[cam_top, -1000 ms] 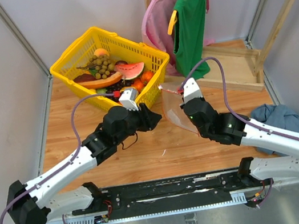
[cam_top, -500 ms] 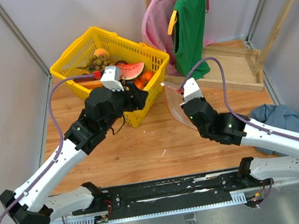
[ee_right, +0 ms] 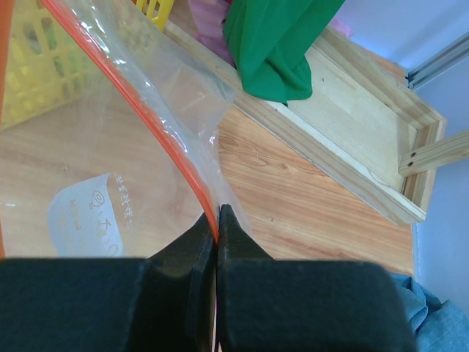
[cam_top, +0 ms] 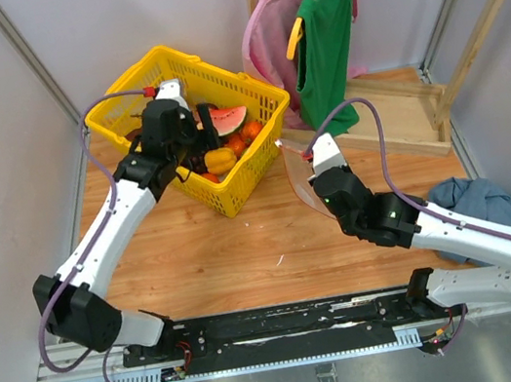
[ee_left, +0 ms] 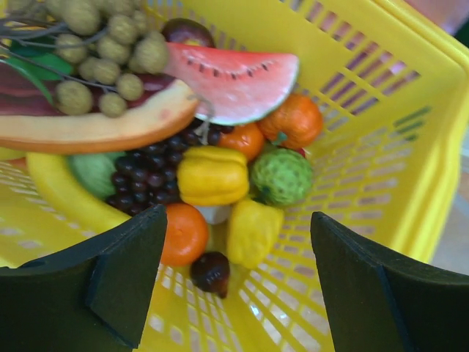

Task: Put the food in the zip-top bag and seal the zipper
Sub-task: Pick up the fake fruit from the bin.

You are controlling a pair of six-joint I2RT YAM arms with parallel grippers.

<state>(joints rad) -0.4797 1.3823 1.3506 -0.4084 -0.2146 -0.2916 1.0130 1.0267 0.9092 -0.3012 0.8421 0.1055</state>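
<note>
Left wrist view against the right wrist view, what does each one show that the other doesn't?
Only left wrist: the open left gripper above a watermelon slice, yellow pepper and green bumpy ball. Only right wrist: the right gripper shut on the zipper of the zip-top bag, plus a green garment and wooden frame. Both: the yellow basket.

White arms point(cam_top: 107, 245) with black joints point(cam_top: 366, 209), purple cables point(cam_top: 354, 100), black fingers point(ee_left: 121, 282).

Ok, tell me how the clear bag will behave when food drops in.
Probably floppy: the clear bag is thin, wrinkled film hanging from one pinch of the right claw on its orange strip, so it likely sags and swings. It looks light, so any load may tug it, and the smooth film could slip.
</note>
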